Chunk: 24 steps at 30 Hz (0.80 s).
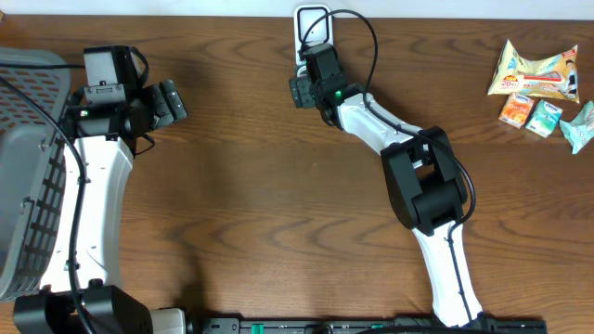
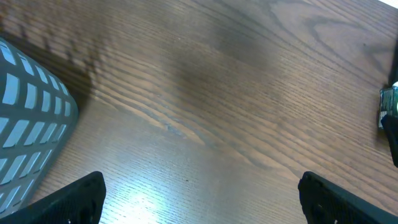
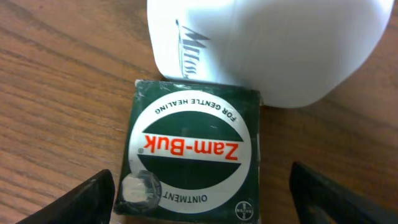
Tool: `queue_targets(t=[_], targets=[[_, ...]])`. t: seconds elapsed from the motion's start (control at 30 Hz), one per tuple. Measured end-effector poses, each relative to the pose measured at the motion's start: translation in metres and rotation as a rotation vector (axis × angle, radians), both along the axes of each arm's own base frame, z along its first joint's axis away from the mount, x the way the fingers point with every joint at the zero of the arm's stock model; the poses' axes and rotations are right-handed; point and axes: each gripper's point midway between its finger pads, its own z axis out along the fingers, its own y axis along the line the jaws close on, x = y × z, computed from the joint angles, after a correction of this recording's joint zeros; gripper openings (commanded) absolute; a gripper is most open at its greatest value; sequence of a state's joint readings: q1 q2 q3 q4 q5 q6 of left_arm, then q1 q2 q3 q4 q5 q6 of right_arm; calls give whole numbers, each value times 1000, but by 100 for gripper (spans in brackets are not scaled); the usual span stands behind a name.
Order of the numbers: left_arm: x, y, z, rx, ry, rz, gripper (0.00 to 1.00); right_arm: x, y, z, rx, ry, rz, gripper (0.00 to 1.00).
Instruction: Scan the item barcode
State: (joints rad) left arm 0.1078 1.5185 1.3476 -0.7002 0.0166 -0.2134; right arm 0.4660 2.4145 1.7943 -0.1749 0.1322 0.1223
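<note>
I judge that the step in hand is getting a grip on the ointment box [image 3: 194,155] so it can be shown to the white scanner [image 3: 273,43], because no barcode is visible to me now. The box lies flat on the worktop [image 3: 56,93] with its round Zam-Buk label facing up, and its far edge is touching the foot of the scanner, or just beside it. The right claw [image 3: 202,169] stands apart and holds nothing. The box sits between its two fingers, a little ahead of the tips; one finger is very near a near corner of the box, and the other is clearly off from its side. The next move, I think, calls for bringing the claw forward and closing on the two side edges, then lifting and turning the box until the code faces the scanner window. I cannot tell which face carries the code. The left claw [image 2: 200,186] is also wide apart and empty, over bare wood beside the grey basket [image 2: 31,118].
</note>
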Motion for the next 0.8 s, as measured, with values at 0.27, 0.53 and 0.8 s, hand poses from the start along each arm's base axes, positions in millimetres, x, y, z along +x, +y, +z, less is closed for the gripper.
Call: queue_targets(t=[0.27, 0.53, 0.8], targets=[[0, 0, 0, 0, 0, 0, 98, -1, 2, 0, 25, 9, -14, 86], [0, 0, 0, 0, 0, 0, 98, 0, 2, 0, 51, 14, -35, 79], [0, 0, 0, 0, 0, 0, 98, -2, 2, -10, 51, 30, -42, 77]])
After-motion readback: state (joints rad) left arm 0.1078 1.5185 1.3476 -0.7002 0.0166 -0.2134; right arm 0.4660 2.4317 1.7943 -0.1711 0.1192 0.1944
